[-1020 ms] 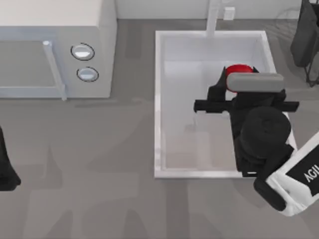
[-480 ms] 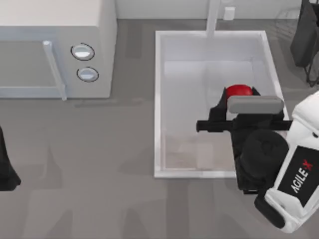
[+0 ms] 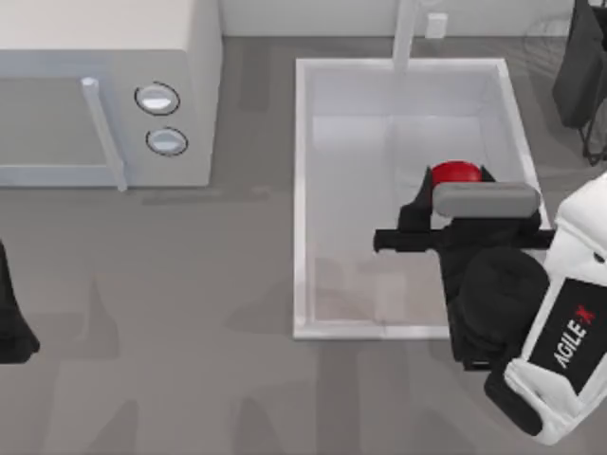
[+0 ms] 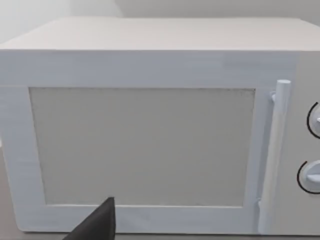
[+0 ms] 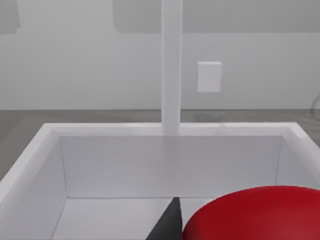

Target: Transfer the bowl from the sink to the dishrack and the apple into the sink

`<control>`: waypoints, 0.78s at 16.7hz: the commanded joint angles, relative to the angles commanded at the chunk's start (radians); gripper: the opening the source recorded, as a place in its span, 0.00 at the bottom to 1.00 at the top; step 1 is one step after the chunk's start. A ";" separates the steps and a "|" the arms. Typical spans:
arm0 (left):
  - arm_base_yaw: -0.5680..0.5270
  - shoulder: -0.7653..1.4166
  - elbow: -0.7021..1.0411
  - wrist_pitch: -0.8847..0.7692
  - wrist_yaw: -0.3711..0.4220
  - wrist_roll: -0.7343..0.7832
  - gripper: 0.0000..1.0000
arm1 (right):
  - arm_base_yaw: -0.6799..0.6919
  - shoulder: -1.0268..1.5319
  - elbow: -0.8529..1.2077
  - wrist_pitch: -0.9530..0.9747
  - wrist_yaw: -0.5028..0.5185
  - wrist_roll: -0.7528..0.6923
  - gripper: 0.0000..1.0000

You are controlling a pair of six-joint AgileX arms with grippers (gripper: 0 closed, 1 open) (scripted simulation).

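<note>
Apple carried over the basin for release.
The right pincer (image 3: 453, 194) pinches the small round red apple (image 3: 454, 173) above the large white rectangular sink (image 3: 302, 190), right of centre; the left arm sits parked at the bench's left edge.

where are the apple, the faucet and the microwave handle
apple (image 3: 453, 173), top view, on its red top by the right gripper
faucet (image 5: 171, 65), right wrist view, on the upright white post
microwave handle (image 4: 276, 150), left wrist view, on the middle of the vertical bar
</note>
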 joint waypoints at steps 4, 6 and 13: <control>0.000 0.000 0.000 0.000 0.000 0.000 1.00 | 0.000 0.000 0.000 0.000 0.000 0.000 0.83; 0.000 0.000 0.000 0.000 0.000 0.000 1.00 | 0.000 0.000 0.000 0.000 0.000 0.000 0.98; 0.000 0.000 0.000 0.000 0.000 0.000 1.00 | 0.000 0.000 0.000 0.000 0.000 0.000 1.00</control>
